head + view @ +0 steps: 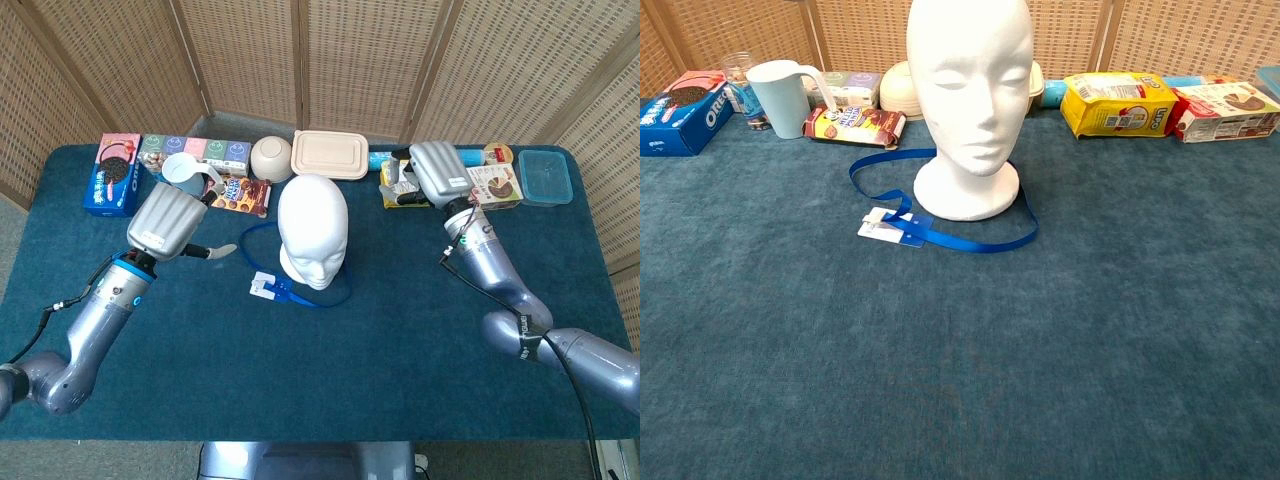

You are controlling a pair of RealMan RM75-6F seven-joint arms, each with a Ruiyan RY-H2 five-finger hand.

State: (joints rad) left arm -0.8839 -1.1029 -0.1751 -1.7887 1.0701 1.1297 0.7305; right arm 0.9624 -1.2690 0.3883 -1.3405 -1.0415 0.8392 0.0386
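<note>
A white foam mannequin head (312, 228) (968, 100) stands upright mid-table. A blue lanyard (322, 298) (980, 243) lies slack on the cloth, looped around the head's base, with its badge (264, 285) (887, 228) flat on the table to the left. My left hand (165, 222) hovers left of the head, its fingers (200, 250) apart and holding nothing, a short way from the lanyard's left loop. Above the yellow snack packet (400, 190) at the back right, my right hand (435, 172) is raised and holds nothing. Neither hand shows in the chest view.
Along the back edge stand an Oreo box (112, 175), a pale cup (780, 97), a chocolate packet (855, 123), a bowl (270, 157), a beige lunch box (330, 153), a red-white box (1225, 110) and a blue container (545, 177). Wicker screens close the back.
</note>
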